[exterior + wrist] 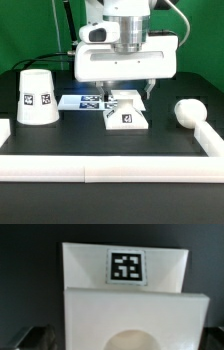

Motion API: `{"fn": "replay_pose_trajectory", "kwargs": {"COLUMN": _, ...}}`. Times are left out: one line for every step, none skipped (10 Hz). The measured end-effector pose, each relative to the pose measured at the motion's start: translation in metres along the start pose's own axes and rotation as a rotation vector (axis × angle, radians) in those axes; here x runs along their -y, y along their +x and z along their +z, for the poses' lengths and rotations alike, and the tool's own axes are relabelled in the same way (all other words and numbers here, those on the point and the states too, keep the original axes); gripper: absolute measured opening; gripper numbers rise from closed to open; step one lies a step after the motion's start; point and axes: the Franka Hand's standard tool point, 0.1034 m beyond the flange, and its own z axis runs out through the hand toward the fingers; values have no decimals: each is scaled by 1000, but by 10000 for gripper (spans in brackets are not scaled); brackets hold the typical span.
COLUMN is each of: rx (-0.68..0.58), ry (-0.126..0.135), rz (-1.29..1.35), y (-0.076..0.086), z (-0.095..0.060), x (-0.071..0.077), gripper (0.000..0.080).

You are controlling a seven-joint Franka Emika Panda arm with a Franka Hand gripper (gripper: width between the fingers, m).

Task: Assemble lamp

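The square white base block (128,112) lies at the table's middle, with one tag facing front. It fills the wrist view (125,291), tag up and round socket near the picture's lower edge. My gripper (124,97) hangs right over it, open, with a dark finger on each side of the block (30,339); I cannot tell if the fingers touch it. The tapered shade (37,95) stands at the exterior view's left. The ball-headed bulb (187,113) lies at the exterior view's right.
The marker board (82,100) lies flat just behind the base block, partly under the gripper. A long white rail (110,170) runs along the table's front and turns back at the right end (208,138), near the bulb.
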Motion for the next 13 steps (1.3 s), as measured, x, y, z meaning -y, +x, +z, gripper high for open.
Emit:
{"fn": "replay_pose_trajectory", "kwargs": {"rx": 0, "ry": -1, "rz": 1, "y": 0, "z": 0, "x": -1, "gripper": 673}}
{"fn": "replay_pose_trajectory", "kwargs": {"rx": -1, "ry": -1, "rz": 0, "y": 0, "z": 0, "x": 0, "gripper": 534}}
{"fn": "replay_pose_trajectory", "kwargs": {"rx": -1, "ry": -1, "rz": 0, "y": 0, "z": 0, "x": 0, "gripper": 534}}
{"fn": "replay_pose_trajectory", "kwargs": {"rx": -1, "ry": -1, "rz": -1, "y": 0, "z": 0, "x": 0, "gripper": 534}}
{"fn": "replay_pose_trajectory", "kwargs": {"rx": -1, "ry": -1, "rz": -1, "y": 0, "z": 0, "x": 0, "gripper": 534}}
{"fn": "replay_pose_trajectory", "kwargs": {"rx": -1, "ry": -1, "rz": -1, "y": 0, "z": 0, "x": 0, "gripper": 534}}
{"fn": "replay_pose_trajectory", "kwargs": {"rx": -1, "ry": -1, "rz": -1, "y": 0, "z": 0, "x": 0, "gripper": 534}}
{"fn": "replay_pose_trajectory", "kwargs": {"rx": -1, "ry": -1, "rz": -1, "y": 0, "z": 0, "x": 0, "gripper": 534}}
{"fn": "replay_pose_trajectory", "kwargs": {"rx": -1, "ry": 0, "rz": -2, "y": 3, "z": 0, "x": 0, "gripper": 534}}
{"fn": "replay_pose_trajectory", "kwargs": {"rx": -11, "ry": 0, "rz": -9, "y": 13, "z": 0, "x": 3, "gripper": 535}}
{"fn": "replay_pose_trajectory", "kwargs": {"rx": -22, "ry": 0, "rz": -12, "y": 24, "z": -1, "x": 4, "gripper": 535}}
{"fn": "replay_pose_trajectory", "kwargs": {"rx": -32, "ry": 0, "rz": -13, "y": 35, "z": -1, "x": 3, "gripper": 535}}
{"fn": "replay_pose_trajectory", "kwargs": {"rx": -47, "ry": 0, "rz": -14, "y": 48, "z": -2, "x": 3, "gripper": 535}}
